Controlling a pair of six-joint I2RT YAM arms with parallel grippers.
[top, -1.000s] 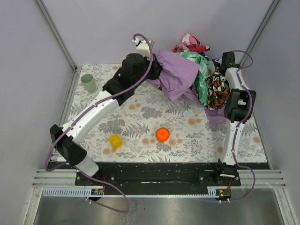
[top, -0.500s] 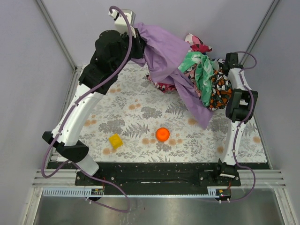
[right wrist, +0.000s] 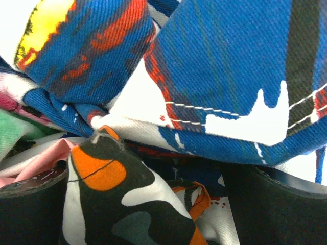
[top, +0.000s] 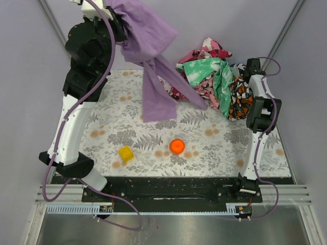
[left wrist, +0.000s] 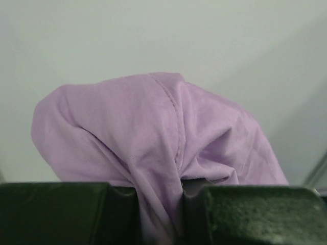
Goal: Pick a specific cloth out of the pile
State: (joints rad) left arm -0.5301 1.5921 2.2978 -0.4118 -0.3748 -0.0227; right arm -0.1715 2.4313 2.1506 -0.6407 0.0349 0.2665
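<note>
Showing one lilac cloth (top: 153, 81) clenched between the two fingers of the left gripper (left wrist: 159, 206), held high over the far left of the table (top: 127, 127). Its lower end hangs beside the one pile (top: 217, 84), with a strip reaching it. The right gripper (right wrist: 153, 214) sits in the pile, its jaws spread with black-orange fabric (right wrist: 102, 178) between them. One orange ball (top: 177, 146) and one yellow block (top: 126, 153) lie nearer.

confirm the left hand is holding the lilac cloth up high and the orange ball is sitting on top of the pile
Not quite. The left hand does hold the lilac cloth up high, but the orange ball is not on the pile. It lies on the table, apart from the pile and nearer the arms' bases. The top external view shows this.
</note>
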